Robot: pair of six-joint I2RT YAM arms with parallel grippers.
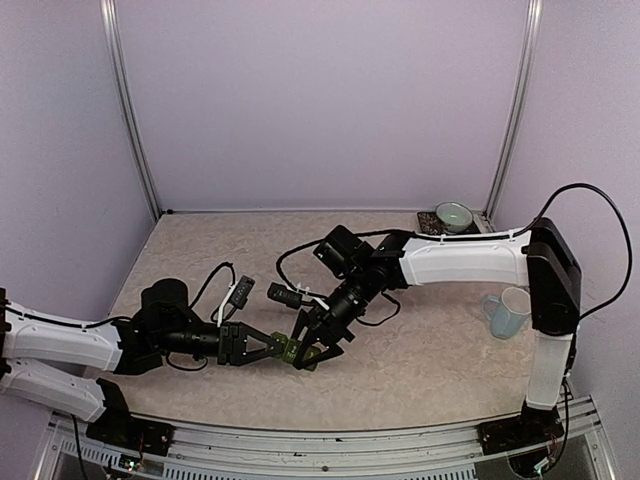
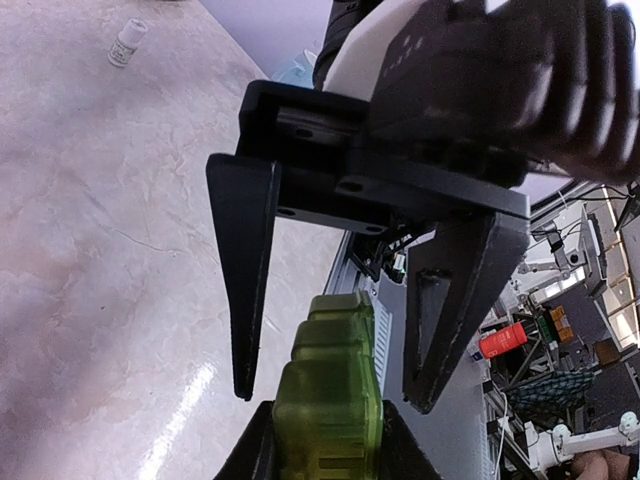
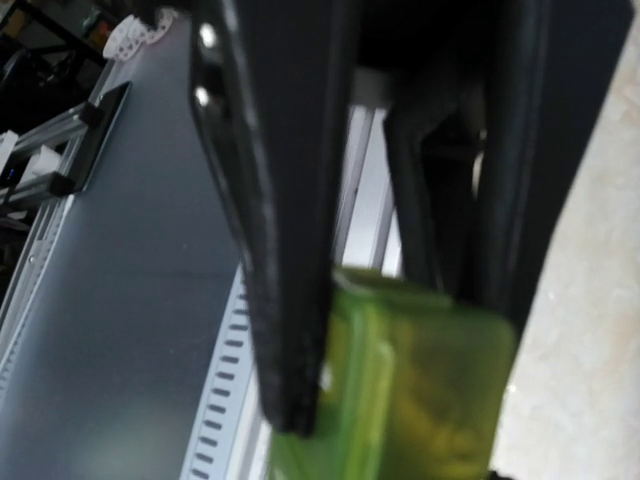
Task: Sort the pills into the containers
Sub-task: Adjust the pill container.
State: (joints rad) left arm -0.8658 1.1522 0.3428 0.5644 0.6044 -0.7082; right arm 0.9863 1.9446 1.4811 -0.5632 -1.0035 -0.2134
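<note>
Lilac walls, beige marbled table (image 1: 430, 360), both arms meeting low at the near middle. The containers (image 2: 325, 430), one translucent green strip of joined compartments, are off the table, in the air between the two arms. The left hand (image 1: 275, 347) is pinched tight on one end of the strip and holds it out toward the right arm. The right hand (image 2: 331, 398) has its two dark fingers spread either side of the strip's free end. The left wrist view shows a gap on both sides, so it is around the strip but not clamped on it.

Progress, judged from this: early. No loose pills are visible in any view, and none can be made out inside the green plastic, though the right wrist view is too blurred to be sure. I cannot tell whether any lid is open; from the left wrist view they look down. A small white bottle (image 2: 127, 42) sits well apart on the table, contents not visible. The pale blue mug (image 1: 510, 310) and the green bowl (image 1: 453, 214) are far off on the right side, not involved.

Likely step in hand: steadying or opening the strip with two hands. All of the actual sorting appears left to do.
</note>
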